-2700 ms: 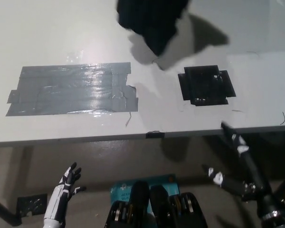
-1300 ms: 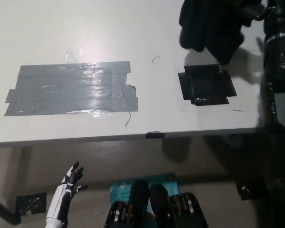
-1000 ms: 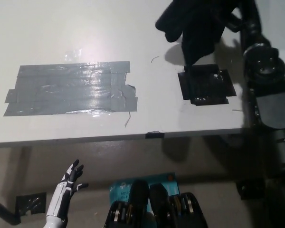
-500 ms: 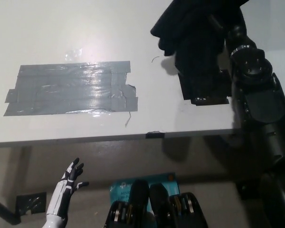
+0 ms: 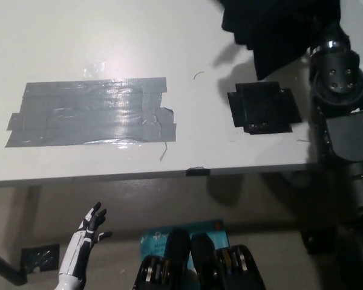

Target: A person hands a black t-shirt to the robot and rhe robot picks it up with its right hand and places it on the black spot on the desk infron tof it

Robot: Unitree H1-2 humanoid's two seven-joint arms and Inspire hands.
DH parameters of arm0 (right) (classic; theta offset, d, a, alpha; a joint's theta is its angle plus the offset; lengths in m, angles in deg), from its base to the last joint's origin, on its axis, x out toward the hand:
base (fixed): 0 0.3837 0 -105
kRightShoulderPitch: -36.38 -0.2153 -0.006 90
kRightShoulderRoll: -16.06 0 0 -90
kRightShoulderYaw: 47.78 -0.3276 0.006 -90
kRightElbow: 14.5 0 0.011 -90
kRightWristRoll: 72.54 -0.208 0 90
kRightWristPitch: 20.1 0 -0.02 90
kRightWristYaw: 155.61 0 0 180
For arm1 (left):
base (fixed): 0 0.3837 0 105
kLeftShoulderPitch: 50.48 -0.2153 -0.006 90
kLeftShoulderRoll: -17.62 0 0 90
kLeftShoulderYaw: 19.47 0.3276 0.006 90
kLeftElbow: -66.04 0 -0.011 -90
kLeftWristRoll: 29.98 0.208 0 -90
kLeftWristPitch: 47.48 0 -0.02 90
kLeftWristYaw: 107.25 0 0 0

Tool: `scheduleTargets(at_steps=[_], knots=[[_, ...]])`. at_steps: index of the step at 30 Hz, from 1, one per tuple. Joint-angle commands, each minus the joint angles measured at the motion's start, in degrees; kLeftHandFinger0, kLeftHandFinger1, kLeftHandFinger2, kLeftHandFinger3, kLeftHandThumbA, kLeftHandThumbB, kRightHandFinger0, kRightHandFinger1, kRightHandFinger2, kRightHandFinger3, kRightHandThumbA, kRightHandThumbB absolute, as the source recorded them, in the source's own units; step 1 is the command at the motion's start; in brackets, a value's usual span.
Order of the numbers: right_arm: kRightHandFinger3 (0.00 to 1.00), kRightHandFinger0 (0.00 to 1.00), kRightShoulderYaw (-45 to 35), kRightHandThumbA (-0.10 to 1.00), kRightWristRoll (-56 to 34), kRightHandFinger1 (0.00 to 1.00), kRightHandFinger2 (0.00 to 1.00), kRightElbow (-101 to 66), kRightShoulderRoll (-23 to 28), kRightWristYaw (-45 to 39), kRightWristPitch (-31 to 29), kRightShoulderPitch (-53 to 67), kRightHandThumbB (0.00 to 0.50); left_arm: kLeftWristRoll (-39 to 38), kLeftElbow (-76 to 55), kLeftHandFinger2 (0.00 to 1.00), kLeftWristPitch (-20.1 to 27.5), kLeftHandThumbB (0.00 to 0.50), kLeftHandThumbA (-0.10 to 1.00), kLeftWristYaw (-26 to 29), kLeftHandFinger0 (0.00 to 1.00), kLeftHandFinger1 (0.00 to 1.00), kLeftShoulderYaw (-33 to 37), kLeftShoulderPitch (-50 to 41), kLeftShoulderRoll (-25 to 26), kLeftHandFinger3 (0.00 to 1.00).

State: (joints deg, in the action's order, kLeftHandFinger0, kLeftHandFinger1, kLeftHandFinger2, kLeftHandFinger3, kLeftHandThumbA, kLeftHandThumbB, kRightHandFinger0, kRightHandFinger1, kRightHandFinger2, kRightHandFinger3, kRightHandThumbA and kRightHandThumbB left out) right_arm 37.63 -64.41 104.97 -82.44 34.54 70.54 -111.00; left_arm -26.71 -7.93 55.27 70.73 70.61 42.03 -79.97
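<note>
Black t-shirt held up over the far right of the table, not yet on the black spot.

Head view: the black t-shirt (image 5: 278, 30) hangs just beyond the black spot (image 5: 264, 109); the right hand's fingers are out of view, so its grip can't be told. Best to bring it nearer, centre it, then lower. The left hand (image 5: 91, 225) rests open, low and near left.

black t-shirt (image 5: 278, 30) – bunched, hanging above desk's far right | black spot (image 5: 264, 109) – flat, uncovered, just below it
</note>
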Motion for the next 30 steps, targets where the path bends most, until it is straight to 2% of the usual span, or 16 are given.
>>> scheduleTargets(at_steps=[1,2,3,5,6,7,10,13,16,17,20,21,23,24,27,30], knots=[[0.92,0.48,0.78,-0.1,0.77,0.61,0.7,-3.16,2.71,-0.99,-1.1,-0.92,0.151,0.0,-1.56,0.99,0.66,0.418,1.0,-0.62,0.81,0.98,0.08,0.78,0.89,1.0],[0.91,0.1,1.21,-0.1,0.37,0.3,0.73,-2.83,3.21,-2.28,-1.2,-0.28,0.152,0.39,-1.69,0.98,0.58,0.42,1.0,-0.5,0.78,0.97,0.2,0.71,0.94,1.0],[0.93,0.02,1.88,-0.1,0.6,0.33,0.84,-3.05,3.6,-3.09,-0.23,0.77,0.155,0.57,-2.06,0.97,0.53,0.422,1.0,-0.55,0.78,0.96,0.36,0.22,0.96,1.0],[0.98,0.04,3.84,-0.1,1.04,0.42,0.98,-1.31,4.67,-5.39,-1.54,2.48,0.15,0.81,-2.17,0.97,0.51,0.421,1.0,-0.72,0.78,0.97,0.58,0.02,1.08,1.0],[0.99,0.12,5.05,-0.1,1.97,0.49,1.0,-0.61,5.32,-6.25,-0.96,2.93,0.157,0.74,-1.99,0.97,0.69,0.421,1.0,-0.81,0.78,0.97,0.59,0.22,1.15,1.0],[0.99,0.13,5.77,-0.1,2.19,0.5,1.0,-0.1,5.68,-6.58,-0.74,3.08,0.161,0.71,-1.95,0.97,0.78,0.421,1.0,-0.85,0.78,0.97,0.56,0.43,1.23,1.0],[0.95,0.0,9.87,-0.1,4.95,0.48,0.95,3.97,7.64,-8.11,-2.38,4.44,0.155,1.06,-2.17,0.97,0.57,0.433,1.0,-0.57,0.77,0.96,0.48,0.34,1.29,1.0],[0.95,0.01,15.3,-0.1,11.12,0.48,0.91,10.05,9.64,-4.94,-5.73,4.42,0.151,0.85,-2.89,0.97,0.13,0.421,1.0,-0.79,0.76,0.95,0.4,0.08,1.46,1.0],[0.98,0.0,17.94,-0.1,12.93,0.49,0.92,14.01,10.37,-3.26,-6.07,3.72,0.144,0.83,-3.0,0.97,0.17,0.415,1.0,-0.91,0.75,0.95,0.4,0.46,1.64,1.0],[1.0,0.02,20.42,-0.1,14.68,0.55,0.99,17.54,10.99,-3.63,-5.77,3.23,0.136,1.06,-2.86,0.96,-0.12,0.432,1.0,-0.85,0.75,0.95,0.5,0.91,1.63,1.0],[1.0,0.21,24.04,-0.1,16.87,0.71,1.0,20.62,11.75,-5.91,-5.38,2.32,0.195,1.39,-2.45,0.96,0.12,0.427,1.0,-0.8,0.75,0.94,0.66,1.55,1.74,1.0],[1.0,0.43,26.1,-0.1,17.19,0.9,1.0,21.26,11.96,-10.15,-4.34,1.99,0.266,1.29,-2.48,0.96,-0.07,0.424,1.0,-0.91,0.74,0.94,0.67,1.69,1.78,1.0],[1.0,0.93,28.87,-0.06,16.39,1.0,1.0,21.34,12.15,-16.81,-4.45,2.11,0.302,1.29,-2.63,0.95,-0.29,0.415,1.0,-1.07,0.73,0.93,0.73,1.77,1.86,1.0],[1.0,1.0,30.91,-0.02,16.76,1.0,1.0,20.66,12.31,-20.13,-4.57,2.25,0.31,1.38,-2.49,0.95,-0.18,0.41,1.0,-1.14,0.72,0.93,0.8,2.16,1.98,1.0],[1.0,1.0,37.1,0.13,20.35,1.0,1.0,14.53,13.45,-27.59,-1.47,3.03,0.336,1.42,-2.64,0.95,-0.56,0.406,1.0,-1.24,0.72,0.93,0.88,2.6,2.01,1.0],[1.0,1.0,41.39,0.18,21.49,1.0,1.0,1.02,16.73,-36.5,3.86,3.99,0.314,1.35,-2.88,0.96,-1.42,0.397,1.0,-1.53,0.73,0.94,0.91,3.04,2.18,1.0]])
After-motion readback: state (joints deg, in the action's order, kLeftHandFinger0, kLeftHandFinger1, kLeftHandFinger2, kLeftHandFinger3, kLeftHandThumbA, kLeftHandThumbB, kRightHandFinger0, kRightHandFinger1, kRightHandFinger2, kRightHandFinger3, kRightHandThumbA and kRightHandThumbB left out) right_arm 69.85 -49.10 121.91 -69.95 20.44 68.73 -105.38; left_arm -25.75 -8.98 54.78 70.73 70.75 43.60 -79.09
